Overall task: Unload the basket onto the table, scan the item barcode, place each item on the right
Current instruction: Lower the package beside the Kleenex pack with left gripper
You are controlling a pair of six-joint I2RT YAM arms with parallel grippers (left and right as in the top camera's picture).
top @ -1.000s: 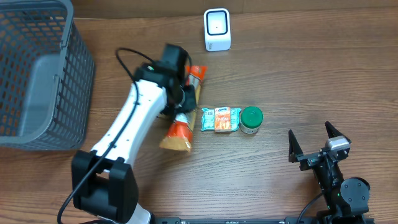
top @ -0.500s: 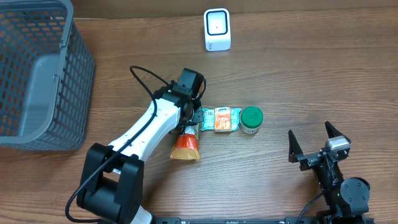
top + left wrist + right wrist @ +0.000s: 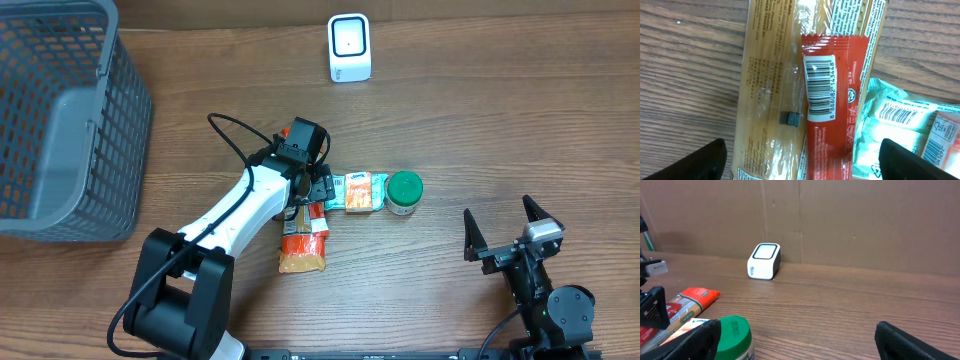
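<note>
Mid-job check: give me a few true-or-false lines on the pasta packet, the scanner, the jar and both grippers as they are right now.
1. The left gripper is open and the pasta packet lies on the table. True.
2. The barcode of the red sachet on the packet faces up toward the left wrist camera. True.
3. The scanner sits inside the basket. False: it stands on the table at the far edge, well apart from the basket.
4. The right gripper holds the green-lidded jar. False: it is open and empty, and the jar stands on the table beside a small snack pack.
</note>
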